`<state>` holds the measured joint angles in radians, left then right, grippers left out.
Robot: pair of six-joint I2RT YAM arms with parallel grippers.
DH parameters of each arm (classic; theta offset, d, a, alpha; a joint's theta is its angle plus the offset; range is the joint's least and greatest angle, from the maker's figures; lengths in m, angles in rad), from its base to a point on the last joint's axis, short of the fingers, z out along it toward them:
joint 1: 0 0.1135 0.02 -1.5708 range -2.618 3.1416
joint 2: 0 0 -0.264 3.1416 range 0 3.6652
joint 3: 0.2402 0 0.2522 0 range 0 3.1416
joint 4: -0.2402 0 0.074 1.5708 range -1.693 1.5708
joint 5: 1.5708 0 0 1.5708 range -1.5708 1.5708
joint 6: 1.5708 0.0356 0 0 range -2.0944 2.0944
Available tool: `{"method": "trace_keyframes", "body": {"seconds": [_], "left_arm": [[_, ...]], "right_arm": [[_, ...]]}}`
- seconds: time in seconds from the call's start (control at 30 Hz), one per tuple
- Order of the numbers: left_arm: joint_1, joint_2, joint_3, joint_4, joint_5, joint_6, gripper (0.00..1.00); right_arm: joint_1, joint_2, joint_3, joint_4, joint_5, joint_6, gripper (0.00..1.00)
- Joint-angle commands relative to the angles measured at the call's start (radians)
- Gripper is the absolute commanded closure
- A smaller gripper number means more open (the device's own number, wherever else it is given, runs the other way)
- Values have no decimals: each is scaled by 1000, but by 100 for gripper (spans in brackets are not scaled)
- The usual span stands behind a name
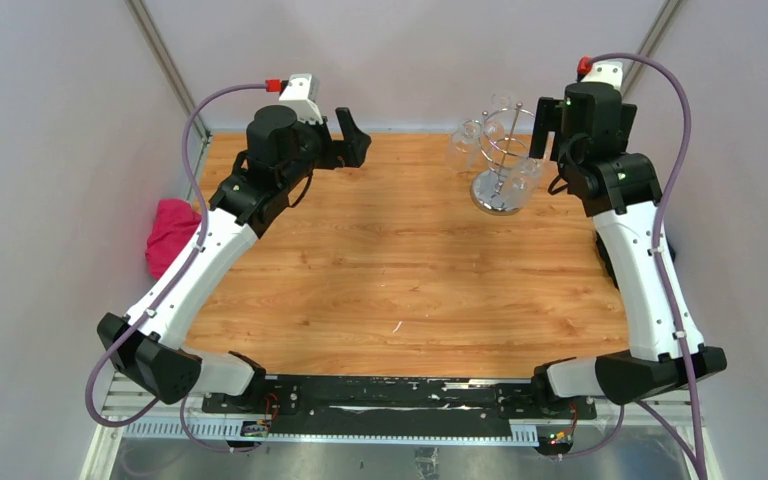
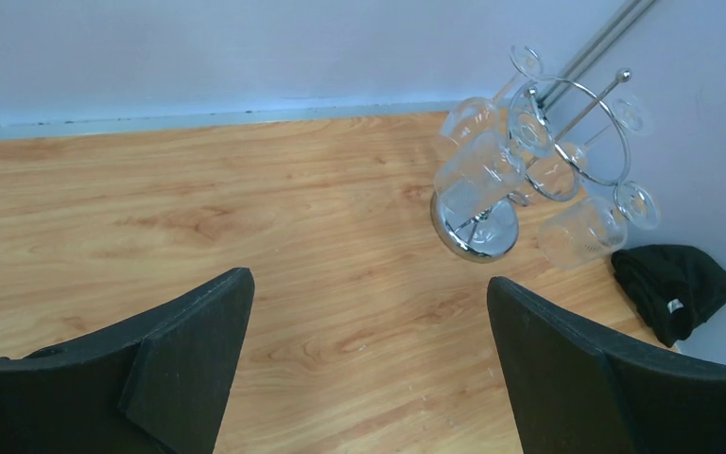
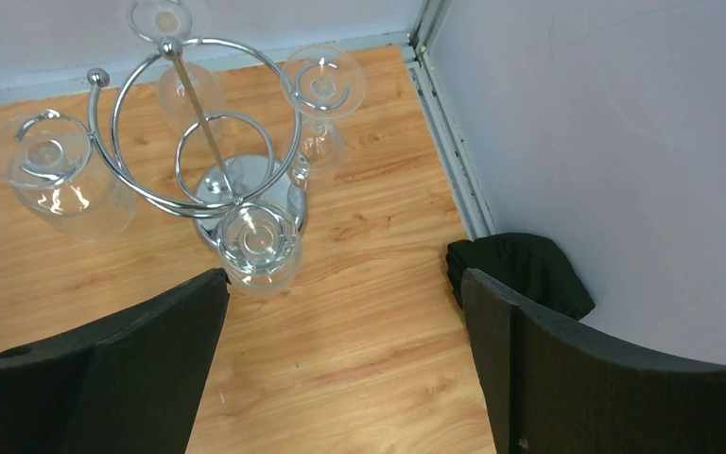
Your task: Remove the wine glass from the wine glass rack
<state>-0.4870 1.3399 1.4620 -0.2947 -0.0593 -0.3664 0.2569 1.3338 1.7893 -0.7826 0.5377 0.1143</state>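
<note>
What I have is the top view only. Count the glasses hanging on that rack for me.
Observer: Four glasses hang upside down from the rack. The right wrist view shows each one clear of the others.
Operator: Report anything the right arm hides from me.
Observer: A black cloth lies crumpled by the middle of the table's right edge, behind the right arm and apart from the rack.
</note>
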Motion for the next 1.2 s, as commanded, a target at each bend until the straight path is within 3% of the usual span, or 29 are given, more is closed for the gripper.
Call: {"method": "trace_keyframes", "body": {"seconds": [0.0,0.47,0.57,0.67,0.73,0.87,1.03,1.17], "left_arm": [[-4,-21,8,-10,-13,15,0],[-4,-35,-18,-9,1,9,0],[-4,-24,-22,-4,8,9,0],[8,5,-3,-28,12,10,0],[61,22,-10,-4,125,-46,0],[209,48,-138,366,507,-309,1],[240,167,-90,469,648,-394,1],[239,278,-82,711,797,-595,5]], "right_arm": [[-2,-16,-31,-32,-14,5,1],[-11,-177,-218,105,-31,50,1],[-75,-235,-286,136,-150,111,2],[-224,-271,-381,195,-438,230,4],[-305,-275,-434,241,-618,307,5],[-420,-303,-551,379,-816,408,7],[-503,-304,-645,495,-972,481,11],[-551,-292,-720,599,-1047,538,25]]}}
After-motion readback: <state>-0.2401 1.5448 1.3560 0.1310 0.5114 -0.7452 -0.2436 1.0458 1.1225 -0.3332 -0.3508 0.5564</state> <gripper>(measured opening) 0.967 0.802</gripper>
